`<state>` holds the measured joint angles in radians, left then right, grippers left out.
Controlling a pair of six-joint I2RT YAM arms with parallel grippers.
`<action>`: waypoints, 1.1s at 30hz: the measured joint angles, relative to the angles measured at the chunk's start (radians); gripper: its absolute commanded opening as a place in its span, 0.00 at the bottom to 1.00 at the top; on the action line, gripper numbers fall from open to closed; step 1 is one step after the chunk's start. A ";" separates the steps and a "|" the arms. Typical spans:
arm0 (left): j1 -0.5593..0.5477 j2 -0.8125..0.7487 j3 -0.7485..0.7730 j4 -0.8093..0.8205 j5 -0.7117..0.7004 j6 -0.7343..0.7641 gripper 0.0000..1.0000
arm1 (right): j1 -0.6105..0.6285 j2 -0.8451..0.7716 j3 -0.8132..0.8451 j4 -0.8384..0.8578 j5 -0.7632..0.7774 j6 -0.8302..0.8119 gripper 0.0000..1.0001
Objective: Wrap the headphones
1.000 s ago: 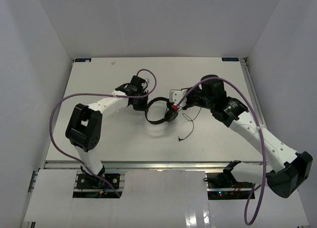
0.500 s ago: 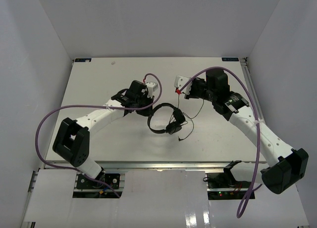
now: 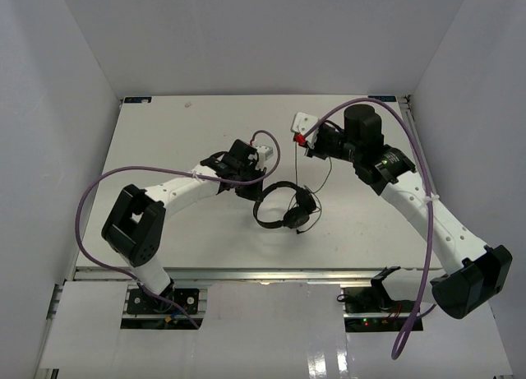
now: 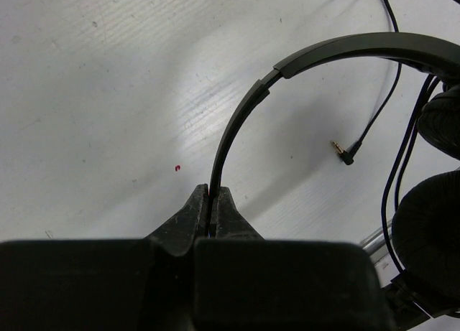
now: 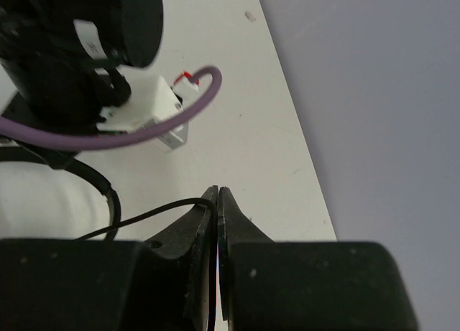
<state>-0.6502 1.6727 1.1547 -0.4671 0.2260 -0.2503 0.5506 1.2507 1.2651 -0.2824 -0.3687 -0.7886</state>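
The black headphones [image 3: 297,209] lie near the middle of the white table, earcups [image 4: 430,234] to the right. My left gripper [image 3: 253,190] is shut on the thin headband [image 4: 237,126]; in the left wrist view the jaws [image 4: 213,200] pinch its middle. My right gripper [image 3: 306,145] is raised beyond the headphones and is shut on the thin black cord [image 3: 306,170], which runs down to the earcups. In the right wrist view the cord [image 5: 154,213] enters the closed jaws [image 5: 218,198] from the left. The cord's plug [image 4: 344,151] lies on the table inside the headband's arch.
Thick purple robot cables [image 3: 89,200] loop from the left arm and the right arm [image 3: 421,200]. The left arm's wrist and its white camera block [image 5: 144,115] show close in front of my right gripper. White walls enclose the table [image 3: 164,132] on three sides.
My left gripper has moved right and toward the near edge, dragging the headphones with it. My right gripper has lifted away toward the back with the cord, pulling it straighter.
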 measured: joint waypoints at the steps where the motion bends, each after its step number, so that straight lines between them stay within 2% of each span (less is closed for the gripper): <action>1: 0.000 0.015 0.009 0.000 0.002 -0.007 0.00 | 0.001 0.000 0.013 -0.004 -0.020 0.015 0.08; 8: 0.000 0.112 0.127 -0.009 0.024 -0.065 0.00 | 0.022 -0.018 0.045 -0.008 -0.152 0.107 0.08; 13: -0.001 0.198 0.240 -0.022 0.053 -0.119 0.00 | 0.042 -0.059 0.018 -0.007 -0.188 0.127 0.08; 23: -0.017 0.264 0.302 -0.074 0.073 -0.175 0.00 | 0.055 -0.084 -0.028 -0.005 -0.152 0.127 0.08; 33: -0.021 0.333 0.406 -0.137 0.105 -0.207 0.00 | 0.060 -0.084 -0.028 -0.076 -0.266 0.057 0.08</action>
<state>-0.6710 2.0056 1.5609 -0.6042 0.3310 -0.4571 0.6107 1.1664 1.2372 -0.3584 -0.6351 -0.7320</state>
